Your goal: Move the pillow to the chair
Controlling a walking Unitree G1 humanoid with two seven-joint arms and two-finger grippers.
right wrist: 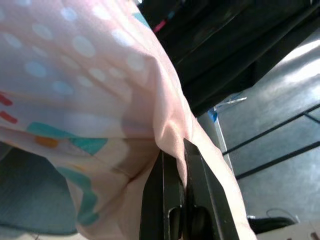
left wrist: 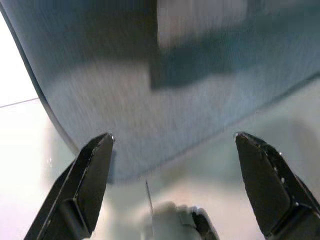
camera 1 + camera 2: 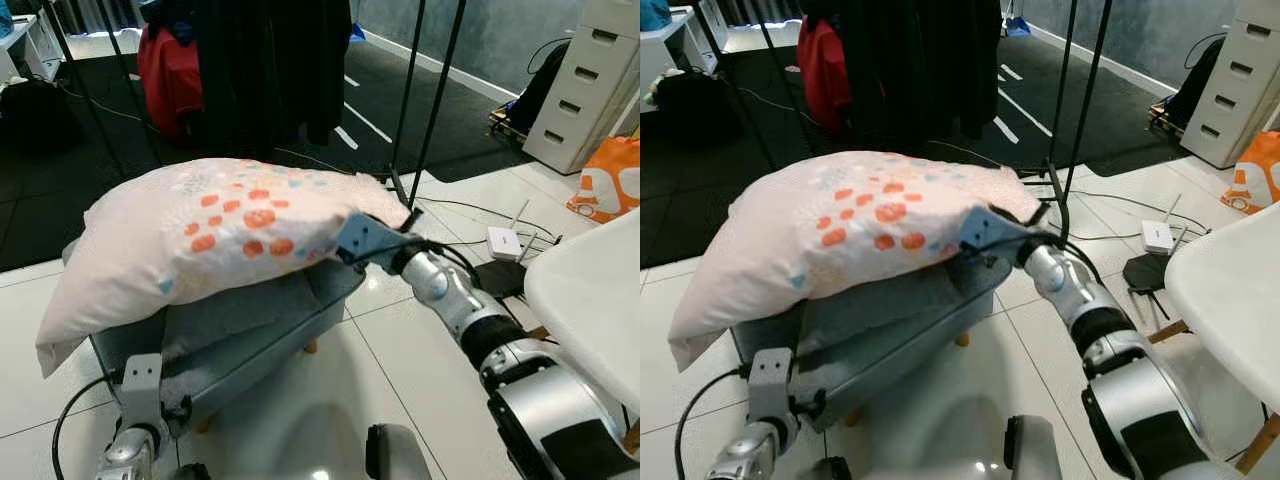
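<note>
A pale pink pillow (image 3: 210, 235) with orange and teal dots lies across the grey-blue upholstered chair (image 3: 255, 335). My right gripper (image 3: 398, 225) is at the pillow's right corner, shut on a fold of its cover (image 1: 170, 135). My left gripper (image 2: 172, 145) hangs low at the chair's front left, open, its fingers (image 2: 92, 180) spread with nothing between them and the chair's grey-blue fabric (image 2: 165, 90) close before them.
A clothes rack with dark garments (image 3: 270, 60) and black poles (image 3: 435, 100) stands right behind the chair. A white chair's edge (image 3: 590, 300) is at the right. Cables and a white router (image 3: 507, 243) lie on the tiled floor, with a drawer unit (image 3: 585, 85) and orange bag (image 3: 610, 180) beyond.
</note>
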